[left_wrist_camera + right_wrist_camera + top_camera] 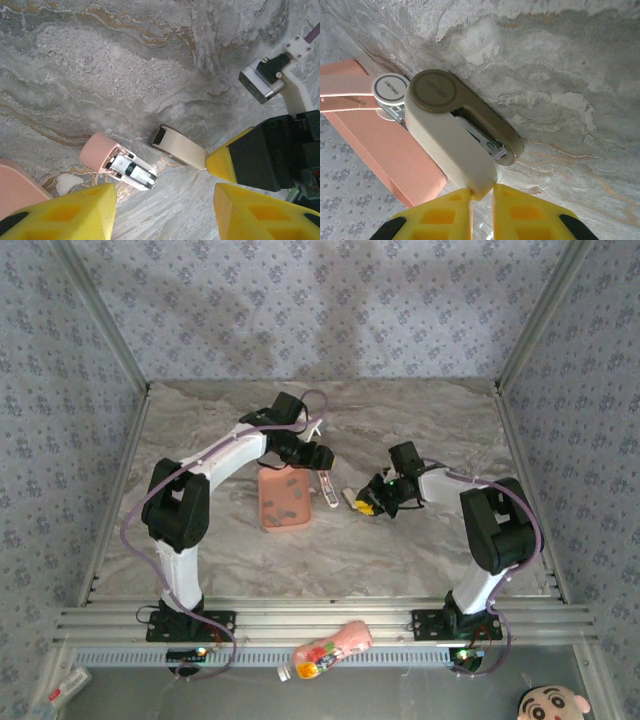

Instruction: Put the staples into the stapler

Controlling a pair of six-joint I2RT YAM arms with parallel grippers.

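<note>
Flanking the pinched stapler (445, 135) (right gripper (482, 192)) lies the tray (395, 155).

Stapler (455, 135): cream plastic shell, smooth, soft satin sheen; bright polished metal channel (485, 141) inside. Tray (385, 150) just beside the stapler: salmon-pink plastic, matt, smooth. Table (560, 75) under the stapler: marble-patterned, smooth, low gloss. At the stapler's tip, right gripper (482, 192) fingers (525, 215): yellow plastic, matt, faintly ribbed.
</note>
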